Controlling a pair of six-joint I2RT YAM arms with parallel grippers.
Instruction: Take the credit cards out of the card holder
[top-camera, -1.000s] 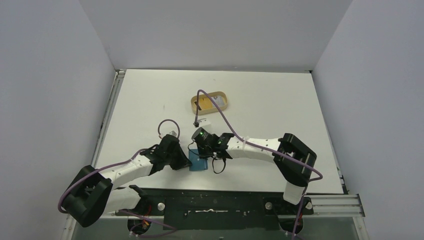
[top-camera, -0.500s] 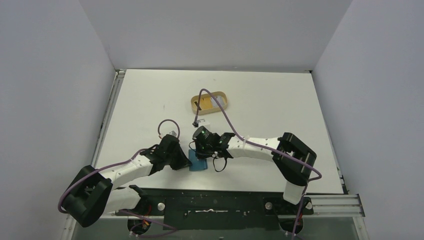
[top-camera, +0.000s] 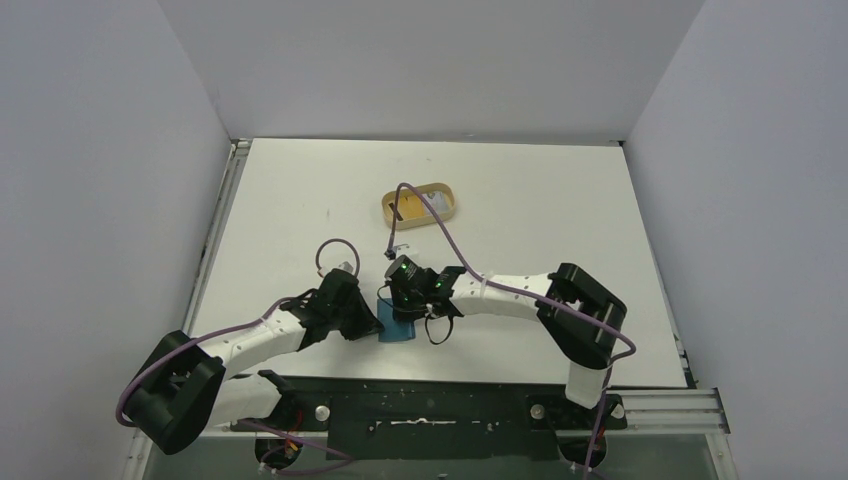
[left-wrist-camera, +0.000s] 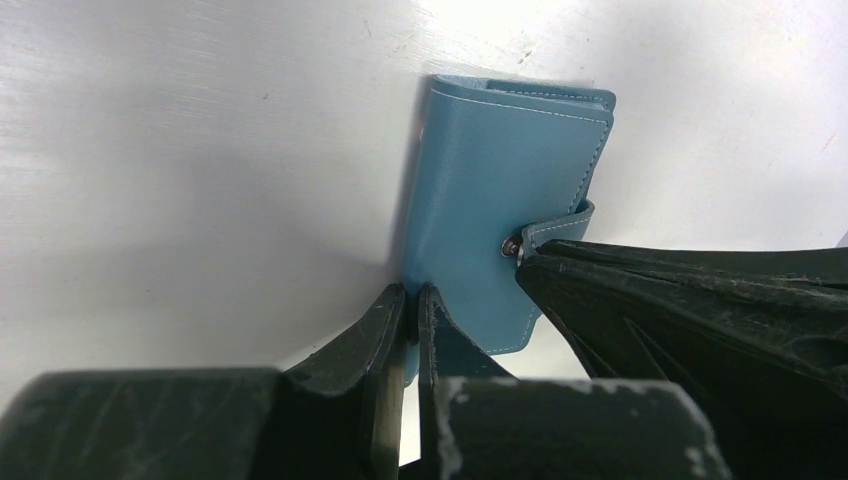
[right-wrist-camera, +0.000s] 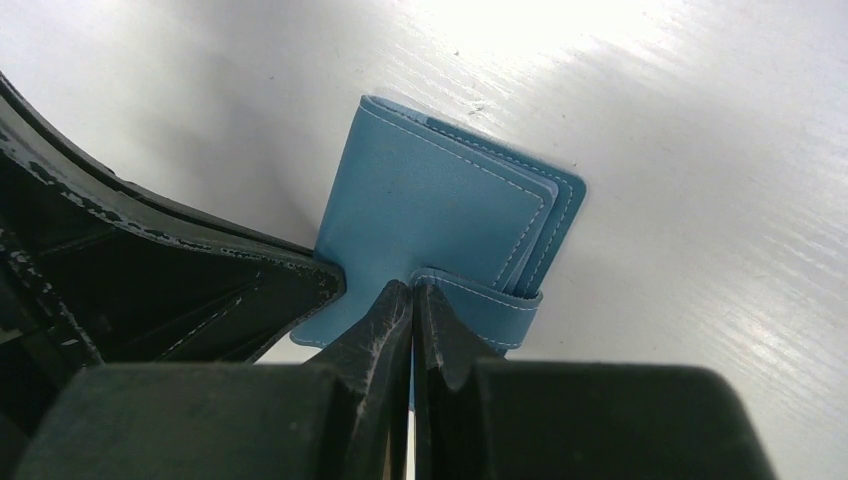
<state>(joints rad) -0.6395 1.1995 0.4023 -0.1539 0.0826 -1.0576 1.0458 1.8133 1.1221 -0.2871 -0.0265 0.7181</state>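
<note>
Left gripper (left-wrist-camera: 412, 297) clamps the teal card holder (left-wrist-camera: 490, 170) near the table's (left-wrist-camera: 200, 150) near edge; right gripper (right-wrist-camera: 410, 292) nips its snap tab (right-wrist-camera: 490, 297). Peel up gently, base pinned.

1. A white table (top-camera: 540, 200) lies under the left gripper (top-camera: 372, 325) and the right gripper (top-camera: 398, 308), with soft glare (right-wrist-camera: 520, 30) ahead of them.
2. A plain pale back wall (top-camera: 430, 60) stands beyond them, with a left wall (top-camera: 100, 180) and a right wall (top-camera: 760, 180) flanking.
3. A metal rail (top-camera: 222, 220) edges the table, left of both.

The teal card holder (right-wrist-camera: 430, 220) lay folded shut near the table's (top-camera: 300, 200) front edge, its snap tab (right-wrist-camera: 485, 297) fastened.
</note>
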